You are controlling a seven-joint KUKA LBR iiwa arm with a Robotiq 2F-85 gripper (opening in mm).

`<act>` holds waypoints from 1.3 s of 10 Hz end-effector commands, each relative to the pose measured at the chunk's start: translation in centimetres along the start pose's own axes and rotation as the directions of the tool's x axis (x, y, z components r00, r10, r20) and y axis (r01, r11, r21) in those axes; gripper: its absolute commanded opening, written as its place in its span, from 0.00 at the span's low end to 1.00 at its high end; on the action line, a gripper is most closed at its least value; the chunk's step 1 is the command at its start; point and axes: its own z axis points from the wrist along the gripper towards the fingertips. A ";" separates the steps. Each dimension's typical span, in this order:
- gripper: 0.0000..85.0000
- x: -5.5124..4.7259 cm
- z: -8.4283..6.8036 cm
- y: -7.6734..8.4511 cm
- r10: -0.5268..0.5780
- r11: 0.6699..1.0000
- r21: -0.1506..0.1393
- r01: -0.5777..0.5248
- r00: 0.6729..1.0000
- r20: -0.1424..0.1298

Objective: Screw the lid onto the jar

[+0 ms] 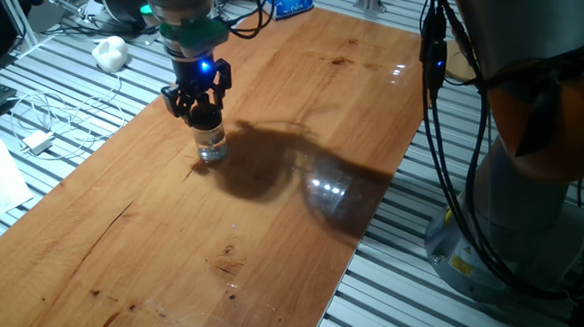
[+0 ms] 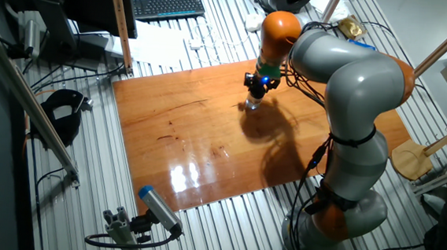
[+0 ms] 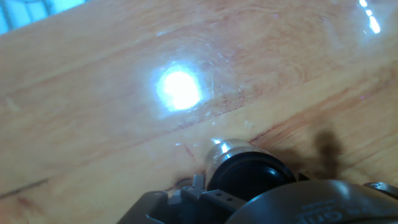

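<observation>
The jar is small clear glass and stands upright on the wooden table, toward its far left part. On the jar's mouth sits the black lid. My gripper comes straight down from above, its black fingers shut on the lid. From the other fixed view the gripper stands over the jar near the table's far edge. The hand view looks down past the gripper body at the lid and the jar's glass shoulder below it.
A white lumpy object lies off the table to the far left, beside white cables. A blue packet lies beyond the far edge. The arm's base and hanging cables stand at the right. A keyboard lies behind.
</observation>
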 end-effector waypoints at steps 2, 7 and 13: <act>0.80 0.0 0.0 0.0 -0.111 0.994 0.002 0.111 0.994 0.006; 0.80 0.0 -0.1 0.1 -0.123 0.992 -0.008 0.123 0.992 0.003; 0.60 0.0 -0.1 0.1 -0.089 0.996 -0.022 0.089 0.996 -0.007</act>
